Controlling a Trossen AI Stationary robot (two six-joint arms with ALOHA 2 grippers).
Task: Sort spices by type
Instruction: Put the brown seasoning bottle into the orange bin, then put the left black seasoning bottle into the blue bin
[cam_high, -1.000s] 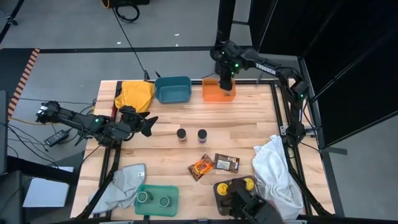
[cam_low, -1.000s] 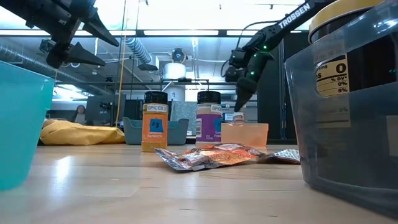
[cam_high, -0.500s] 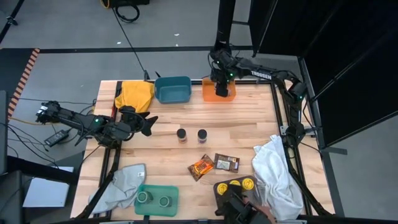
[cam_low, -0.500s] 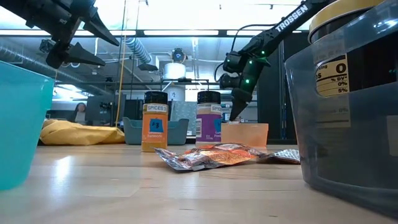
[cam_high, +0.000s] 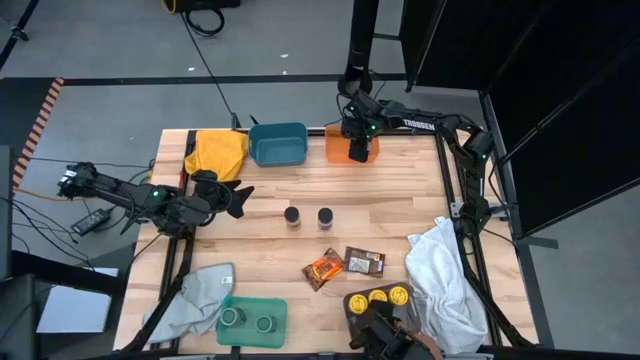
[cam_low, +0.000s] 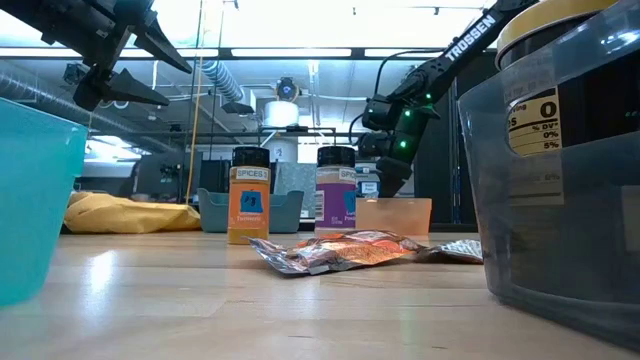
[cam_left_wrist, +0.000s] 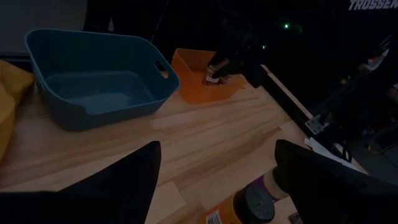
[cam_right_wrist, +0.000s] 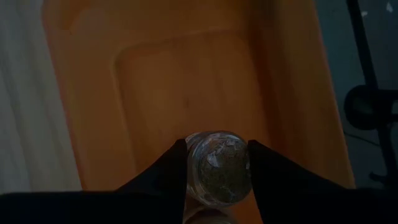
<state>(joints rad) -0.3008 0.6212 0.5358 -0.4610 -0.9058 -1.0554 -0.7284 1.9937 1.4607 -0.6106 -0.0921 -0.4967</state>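
1. Right end effector (cam_right_wrist: 217, 171) hangs over the orange bin (cam_high: 350, 150) at the tabletop's far edge, its fingers closed on a clear-lidded spice jar (cam_right_wrist: 217, 163).
2. Left end effector (cam_high: 238, 200) waits near the left edge, fingers spread, holding nothing.
3. Risk: released from this height, the jar may tip or bounce off the bin wall.

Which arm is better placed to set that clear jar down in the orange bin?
Right. The right gripper already clamps the jar directly over the orange bin; the left gripper hovers open, far across the table.
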